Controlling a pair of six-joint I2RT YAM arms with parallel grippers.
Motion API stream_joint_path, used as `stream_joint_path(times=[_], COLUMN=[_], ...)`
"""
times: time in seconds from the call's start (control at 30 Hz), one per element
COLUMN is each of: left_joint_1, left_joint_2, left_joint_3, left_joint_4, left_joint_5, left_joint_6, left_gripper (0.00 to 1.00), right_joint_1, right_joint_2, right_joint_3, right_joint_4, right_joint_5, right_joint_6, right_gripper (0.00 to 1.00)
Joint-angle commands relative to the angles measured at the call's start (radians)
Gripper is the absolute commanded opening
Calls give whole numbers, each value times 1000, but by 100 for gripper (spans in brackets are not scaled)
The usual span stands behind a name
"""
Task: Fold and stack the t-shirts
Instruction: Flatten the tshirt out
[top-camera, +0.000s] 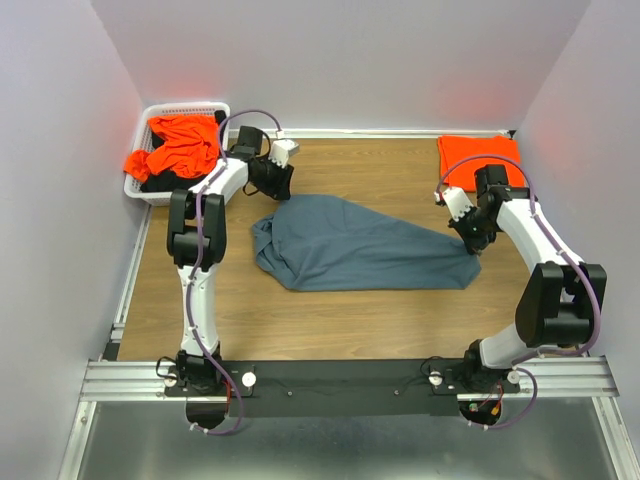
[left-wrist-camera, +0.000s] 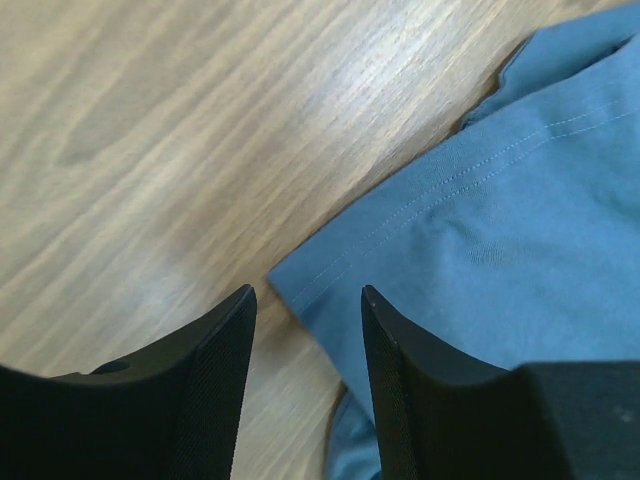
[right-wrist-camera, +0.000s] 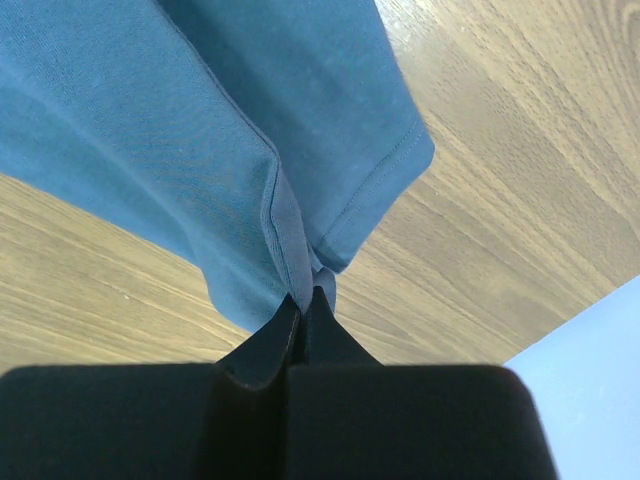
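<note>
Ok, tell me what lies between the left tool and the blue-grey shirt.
Just bare table, in the left wrist view; the open left tool straddles a hem corner of the blue-grey shirt.

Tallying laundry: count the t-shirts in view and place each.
3. A blue-grey shirt lies mid-table, its corner in the right gripper; a folded orange shirt at the far right; a crumpled orange shirt in the basket, where more may be hidden.

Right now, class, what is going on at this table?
Two robot arms are working on a blue-grey t-shirt lying bunched on the table. The right gripper is shut on its edge; the left gripper is open at a hemmed corner. A folded orange t-shirt lies far right; a crumpled orange t-shirt sits in the white basket.
</note>
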Motion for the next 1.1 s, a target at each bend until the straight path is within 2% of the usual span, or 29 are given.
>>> stream_joint_path(times=[0.0, 0.13, 0.17, 0.2, 0.23, 0.3, 0.33, 0.37, 0.43, 0.53, 0.73, 0.83, 0.93, 1.07], left_joint_1=[-32, -52, -60, -61, -70, -72, -72, -64, -44, -5, 23, 23, 23, 23], left_joint_2=[19, 34, 42, 45, 44, 45, 48, 50, 40, 7, -35, -39, -44, -47], left_joint_3=[13, -13, -16, -18, -19, -15, -10, 5, 13, 23, 25, 20, 4, -1], left_joint_4=[13, 25, 24, 15, 21, 12, 6, -5, -22, -33, -51, -53, -44, -42], left_joint_5=[-105, -194, -208, -224, -239, -254, -276, -287, -294, -284, -296, -271, -254, -250], left_joint_6=[-19, -22, -21, -22, -19, -19, -18, -7, 2, 27, 71, 70, 67, 67], left_gripper=[55, 55, 54, 52, 38, 20, 4, 0, 0, 0, 0, 0, 0, 0], right_joint_1=[-3, -3, -3, -3, -3, -3, -3, -3, -3, -3, -3, -3, -3, -3], right_joint_2=[6, 14, 15, 21, 26, 38, 44, 47, 63, 80, 138, 155, 161, 178], right_joint_3=[-13, -9, -4, -3, 0, 10, 13, 14, 20, 25, 51, 63, 82, 106], right_joint_4=[-15, -14, -14, -14, -14, -14, -15, -15, -15, -14, -7, -7, 3, 13], right_joint_5=[38, 36, 36, 35, 32, 29, 27, 26, 24, 12, -8, -2, -2, -14], right_joint_6=[-12, -11, -8, -5, -2, 3, 5, 9, 11, 14, 28, 29, 28, 40], right_gripper=[1, 7, 16, 19, 27, 34, 35, 39, 44, 42, 20, 19, 7, 1])
